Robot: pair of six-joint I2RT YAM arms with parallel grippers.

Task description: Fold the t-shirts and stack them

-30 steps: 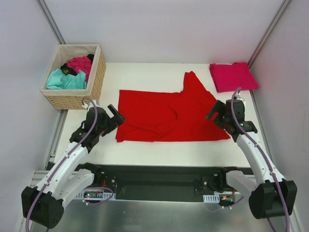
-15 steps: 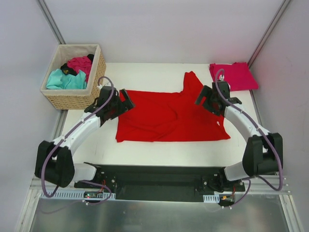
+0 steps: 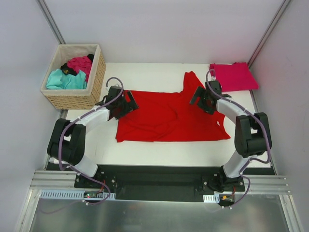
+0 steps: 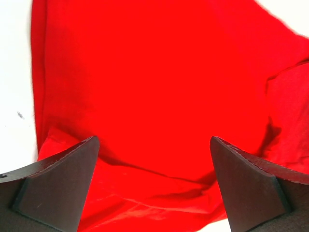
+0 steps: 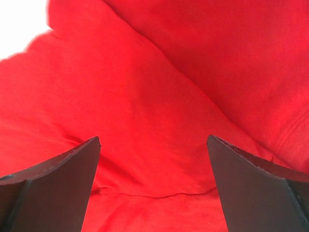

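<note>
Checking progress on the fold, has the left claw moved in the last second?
Yes. The left claw has gone farther from the arm bases and rightward, away from the wicker basket, over the red shirt's left edge.

no readable text, no labels, no brands, no numbers, no signs anywhere

Cell surroundings: white table, pale walls, even light.

My white table [image 3: 159, 147] is boxed in by a plain pale grey back wall [image 3: 159, 29], left wall [image 3: 19, 72] and right wall [image 3: 289, 96]. A left strut [image 3: 50, 21] and a right strut [image 3: 270, 30] of metal slant at the far corners. A black base plate [image 3: 154, 176] lines the near edge, with a brushed metal sheet [image 3: 154, 215] beyond. The light is diffuse and the shadows soft.
</note>
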